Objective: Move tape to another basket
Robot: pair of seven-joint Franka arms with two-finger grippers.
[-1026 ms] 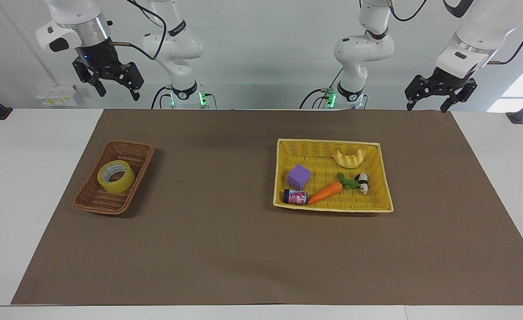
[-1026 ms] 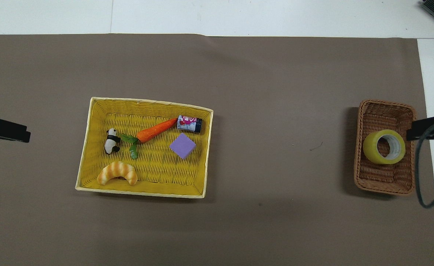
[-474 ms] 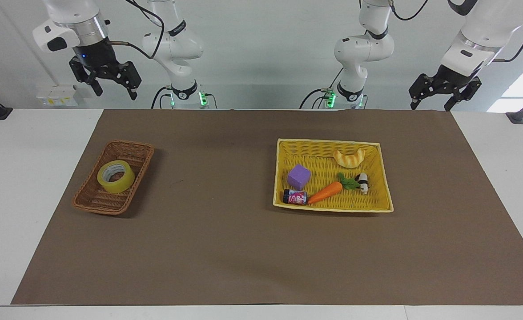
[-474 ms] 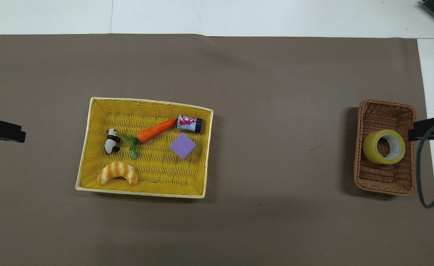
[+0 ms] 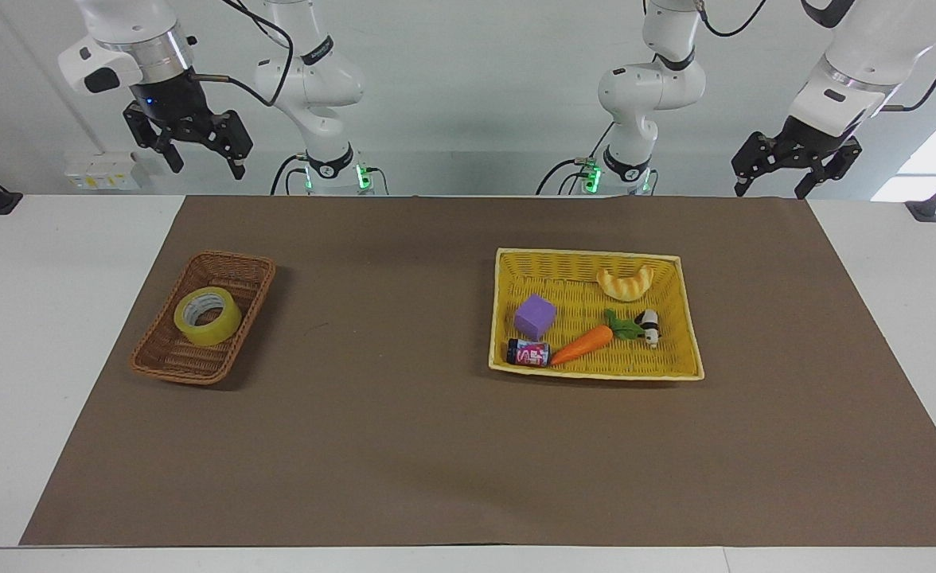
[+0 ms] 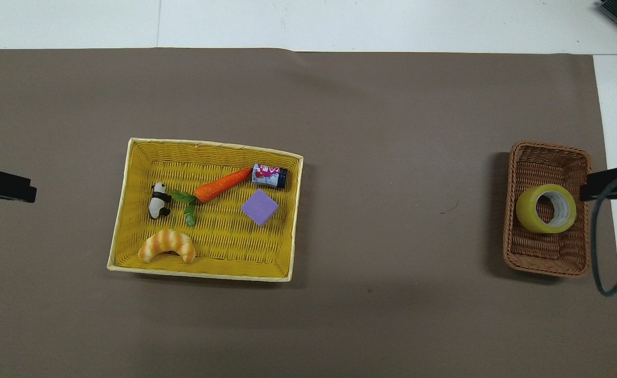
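Note:
The tape, a yellowish roll with a pale core, lies flat in the small brown wicker basket toward the right arm's end of the table. My right gripper hangs open and empty high over that end of the table, well apart from the basket. High over the left arm's end, my left gripper is open and empty too. In the overhead view only a dark finger of the left gripper and one finger of the right gripper show.
A larger yellow woven tray sits toward the left arm's end. It holds a purple cube, a carrot, a small can, a panda figure and a croissant. Brown paper covers the table.
Both grippers have moved slightly outward over the last second, then held still. The tape and both baskets have not moved.

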